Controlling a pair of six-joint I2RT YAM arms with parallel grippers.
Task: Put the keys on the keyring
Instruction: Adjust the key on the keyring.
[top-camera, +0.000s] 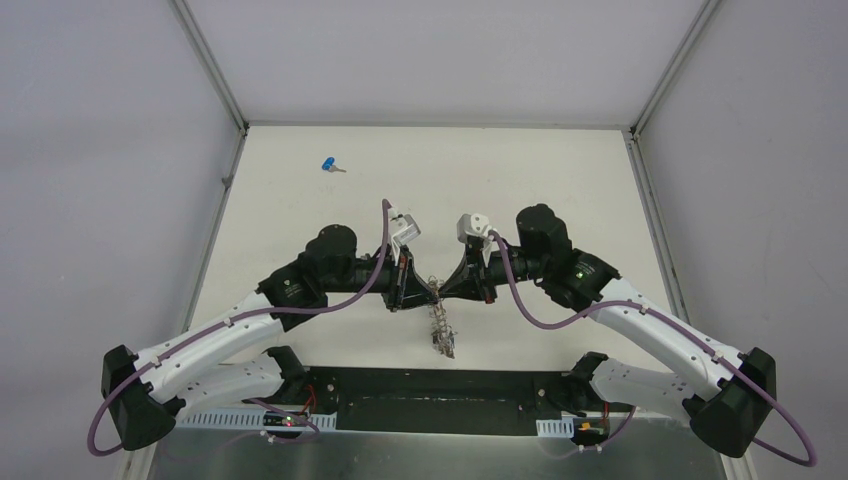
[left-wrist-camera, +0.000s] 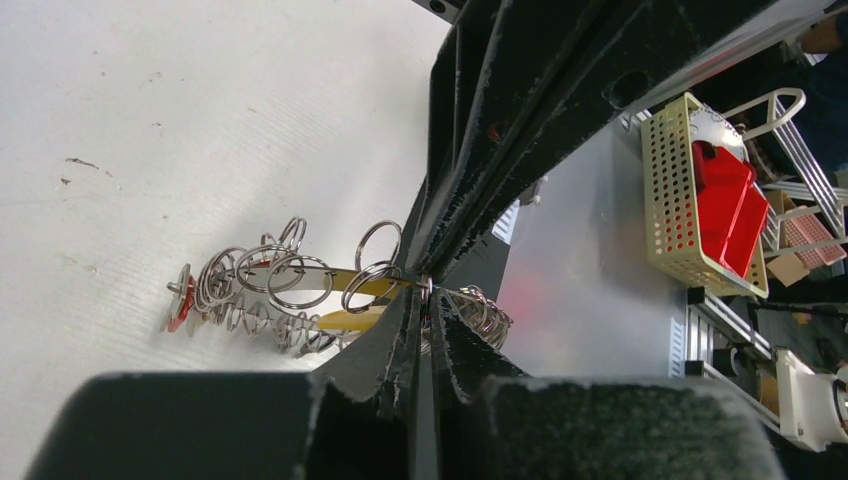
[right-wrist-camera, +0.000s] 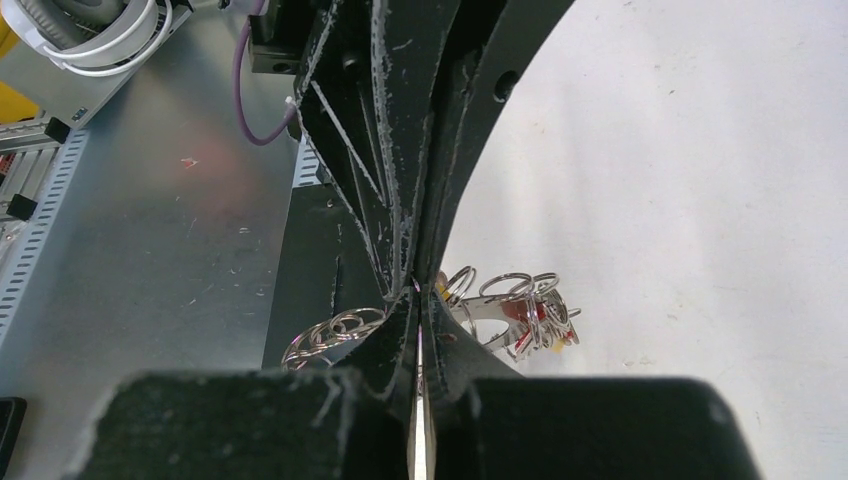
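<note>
Blue-headed key (top-camera: 331, 165) lies far off on the worktop (top-camera: 560, 180), not yet threaded — left tool (left-wrist-camera: 425, 292) and right tool (right-wrist-camera: 420, 290) both clamp the keyring (left-wrist-camera: 270, 285).

The top camera looks down from high behind the near edge over the whole table (top-camera: 520, 170), while each wrist camera peers closely along its own fingers (left-wrist-camera: 385, 350) toward the other, both sharing the keyring (left-wrist-camera: 270, 285).
</note>
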